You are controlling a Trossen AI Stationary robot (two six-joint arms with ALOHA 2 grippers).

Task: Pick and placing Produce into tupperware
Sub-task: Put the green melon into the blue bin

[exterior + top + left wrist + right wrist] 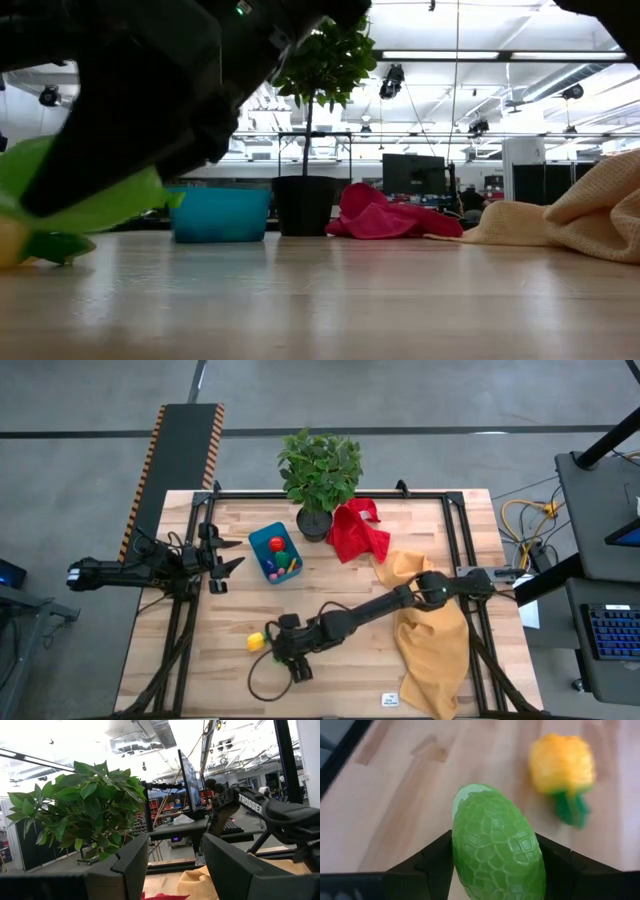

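Note:
My right gripper point(287, 650) reaches across to the near left part of the table and is shut on a green, scaly oval toy piece point(495, 852). A yellow toy piece with green leaves point(562, 765) lies on the wood just beyond it, also seen as a yellow piece point(256, 641) from above. The blue tupperware point(277, 553) stands farther back beside the plant pot, holding red, green and yellow produce. My left gripper point(175, 865) hovers open at the table's left, left of the tub, with nothing between its fingers. My right gripper pinches the green piece by its two long sides point(459, 851) between its two fingers. The fingers slant down from the table's right side. The piece's rounded end point(470, 795) sticks out past the fingertips. In the low view the green piece point(95, 210) sits just above the wood.
A leafy potted plant point(320, 470) stands at the far edge, right of the tub. A red cloth point(358, 530) lies beside the pot and a large yellow cloth point(432, 625) covers the right side under my right arm. A black cable loop point(262, 682) hangs from my right gripper.

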